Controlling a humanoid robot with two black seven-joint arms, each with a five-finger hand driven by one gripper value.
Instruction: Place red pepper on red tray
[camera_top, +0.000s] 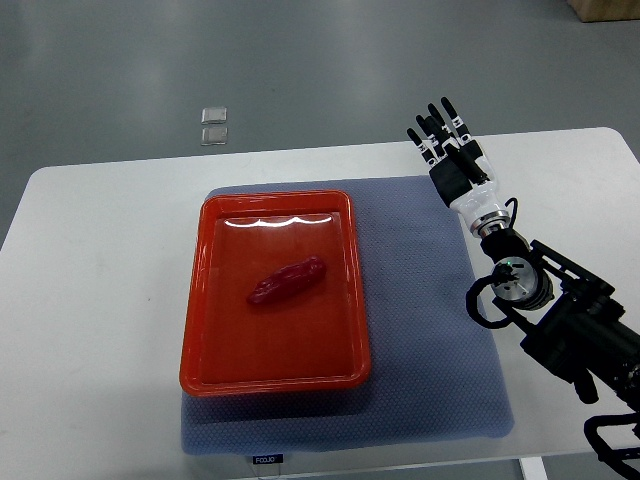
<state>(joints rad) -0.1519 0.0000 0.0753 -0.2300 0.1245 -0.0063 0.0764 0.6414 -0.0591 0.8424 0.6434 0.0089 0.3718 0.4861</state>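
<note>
**Pepper on tray; right hand clear**

You will find the red pepper (287, 281) lying inside the red tray (196, 300), near its middle, tilted diagonally and touching no wall. It is dark red, long and slightly wrinkled, glossy against the brighter tray floor. Your right hand (447, 140) is raised beyond the blue mat (420, 300), well apart from the tray, fingers spread and holding nothing. Placement appears complete. To finish well, withdraw the arm away from the tray rim, so nothing is nudged on the worktop (90, 300). No left hand is visible.
</note>
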